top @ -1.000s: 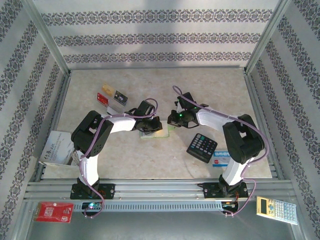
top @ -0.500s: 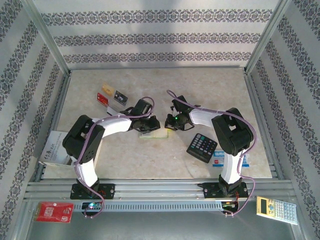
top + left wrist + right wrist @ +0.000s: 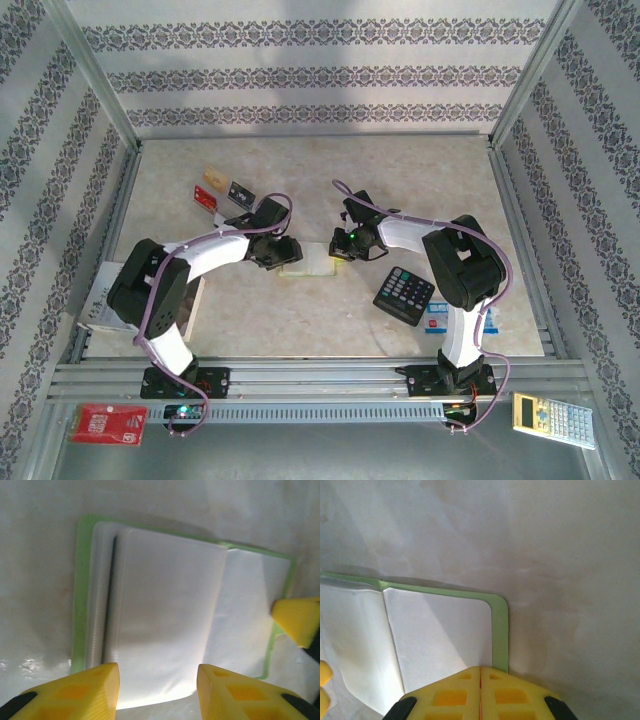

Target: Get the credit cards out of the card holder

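We saw left fingers [image 3: 75, 692] half open, empty, over the card holder [image 3: 165, 615]; right fingers [image 3: 455, 695] closed at its edge. A calculator [image 3: 404, 294] lay nearby.

Bright, even light; both wrist views are washed-out and softly blurred.

The pale, marbled tabletop [image 3: 420, 180] takes up the middle of the frame. At its centre the card holder [image 3: 308, 264] lies open and flat, cream faces up with a green rim around them. In the upper left three cards lie close together: a tan card [image 3: 213, 178], a black card [image 3: 240, 190] to its right and a red card [image 3: 204, 197] below it. Right of centre is a black calculator [image 3: 404, 295], set askew, with a blue-and-white box [image 3: 437, 318] just beside its lower right corner. A white printed sheet [image 3: 110, 298] lies at the left edge.
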`<state>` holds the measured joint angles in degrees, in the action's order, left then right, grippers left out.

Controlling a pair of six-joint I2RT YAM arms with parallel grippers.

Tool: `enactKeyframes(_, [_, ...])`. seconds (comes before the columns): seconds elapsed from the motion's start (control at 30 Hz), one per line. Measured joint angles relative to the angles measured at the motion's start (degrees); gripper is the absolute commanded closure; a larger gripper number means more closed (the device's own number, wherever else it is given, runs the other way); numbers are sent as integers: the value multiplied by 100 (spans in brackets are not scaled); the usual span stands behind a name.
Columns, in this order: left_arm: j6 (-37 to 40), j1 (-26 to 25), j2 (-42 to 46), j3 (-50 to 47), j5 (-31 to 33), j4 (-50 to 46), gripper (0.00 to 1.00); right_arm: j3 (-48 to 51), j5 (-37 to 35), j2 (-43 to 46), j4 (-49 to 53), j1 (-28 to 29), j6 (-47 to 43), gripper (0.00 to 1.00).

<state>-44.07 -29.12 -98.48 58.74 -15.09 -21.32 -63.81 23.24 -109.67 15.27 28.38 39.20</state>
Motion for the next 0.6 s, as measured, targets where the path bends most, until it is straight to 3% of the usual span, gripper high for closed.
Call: enactKeyframes(0.6, [295, 0, -407, 271, -439, -28, 55, 0, 0, 0, 0, 0, -13, 92])
